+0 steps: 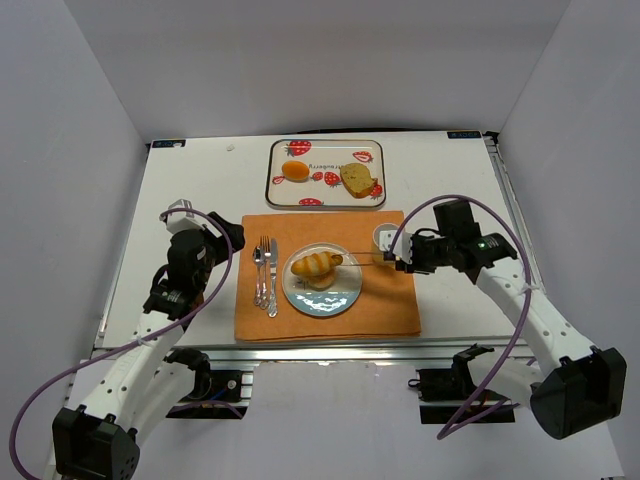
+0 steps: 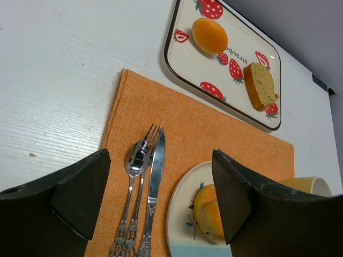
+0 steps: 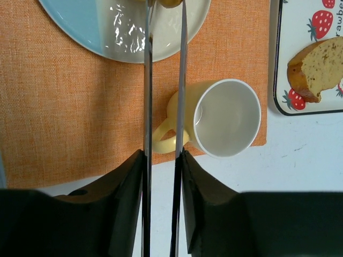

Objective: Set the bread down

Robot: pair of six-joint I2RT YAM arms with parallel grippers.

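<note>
A golden bread roll (image 1: 317, 267) lies on the pale plate (image 1: 345, 293) in the middle of the orange placemat (image 1: 390, 310). My right gripper (image 1: 405, 262) is shut on metal tongs (image 3: 147, 80), whose two blades reach left over the plate rim to the roll (image 3: 167, 2). Only an edge of the roll shows in the right wrist view, so I cannot tell whether the tips pinch it. My left gripper (image 1: 222, 235) is open and empty, above the placemat's left part. In the left wrist view the roll (image 2: 206, 214) shows partly behind my right finger (image 2: 236, 198).
A strawberry-patterned tray (image 1: 325, 195) at the back holds an orange bun (image 1: 295, 170) and a bread slice (image 1: 357, 180). A cream mug (image 1: 385, 238) stands upright right of the plate, under the tongs. A spoon, fork and knife (image 1: 265, 275) lie left of the plate.
</note>
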